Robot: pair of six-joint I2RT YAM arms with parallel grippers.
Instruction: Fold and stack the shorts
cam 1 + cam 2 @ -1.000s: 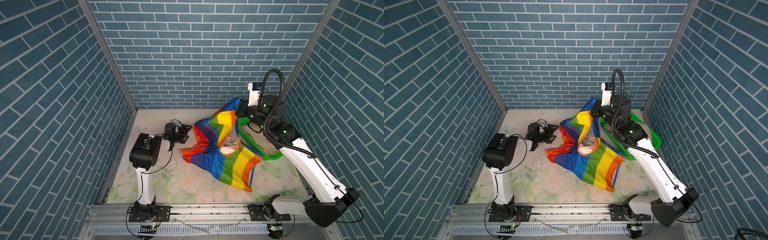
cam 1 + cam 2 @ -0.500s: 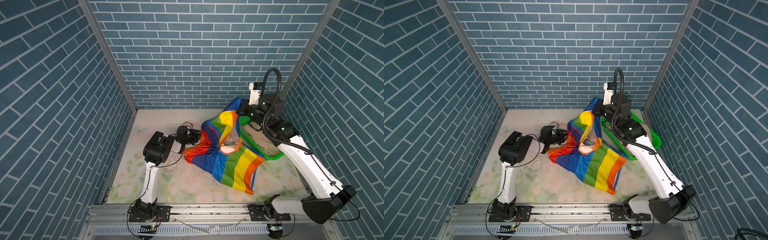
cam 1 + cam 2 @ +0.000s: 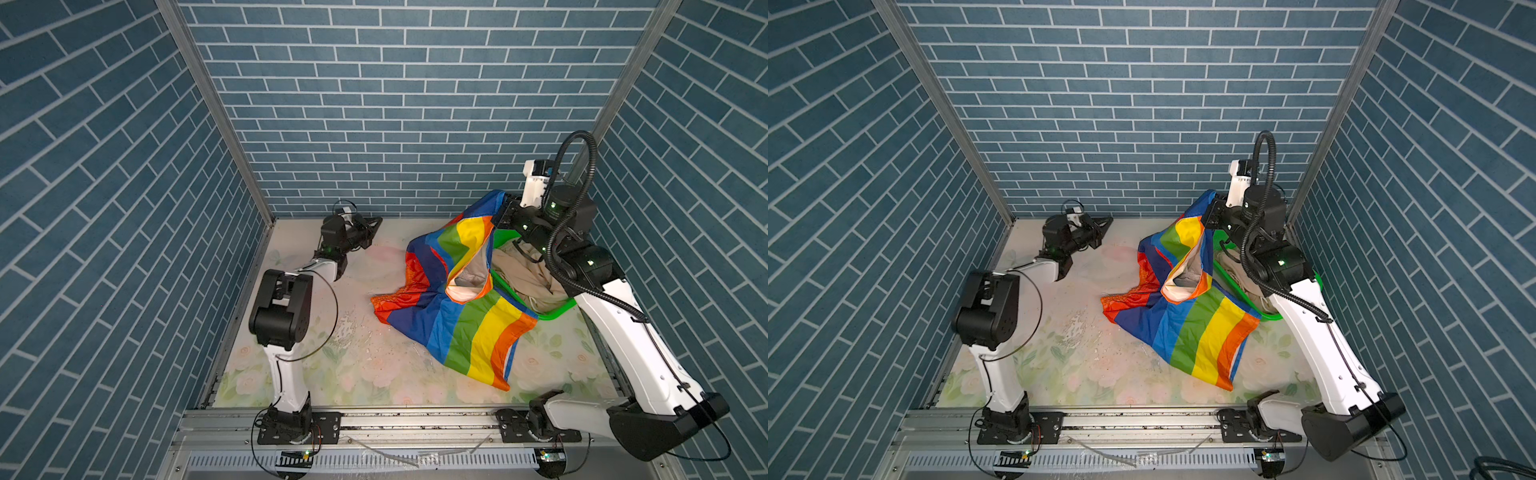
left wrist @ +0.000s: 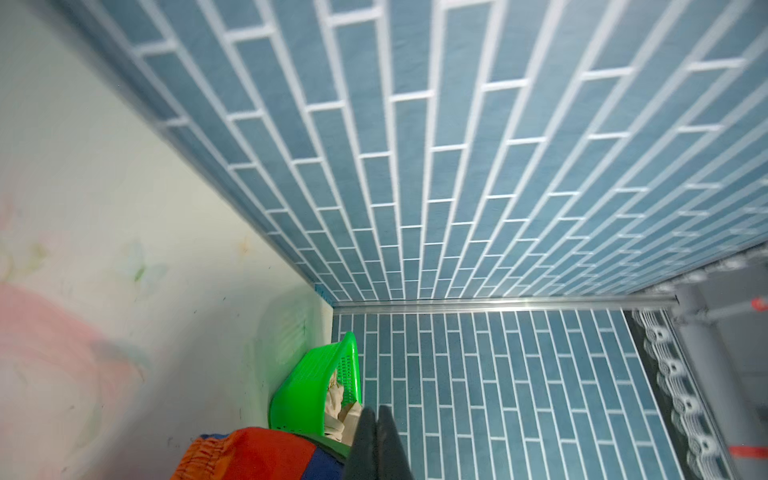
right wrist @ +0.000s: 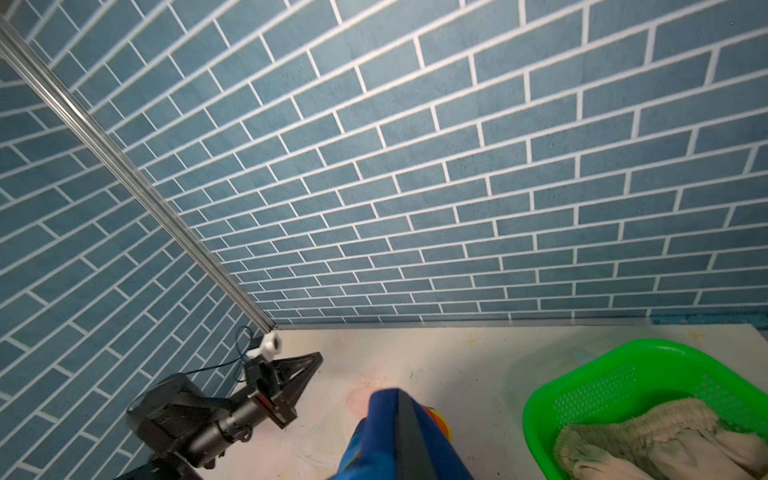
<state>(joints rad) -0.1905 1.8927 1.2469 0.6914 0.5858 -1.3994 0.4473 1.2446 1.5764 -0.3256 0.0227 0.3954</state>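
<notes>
nothing folded yet: right gripper [image 3: 506, 205] pinches a blue corner of the rainbow shorts [image 3: 457, 320] above the green basket [image 3: 557, 311] holding the beige shorts [image 3: 523, 270]; left gripper [image 3: 376, 221] closed, empty.

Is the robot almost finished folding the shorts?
Not nearly. Done: the rainbow shorts lie mostly outside the green basket, spread unfolded on the table. In hand: the right gripper pinches their blue edge up; the left gripper is shut on nothing, apart from the cloth. Left: folding them, then taking the beige shorts out of the basket, folding and stacking.
</notes>
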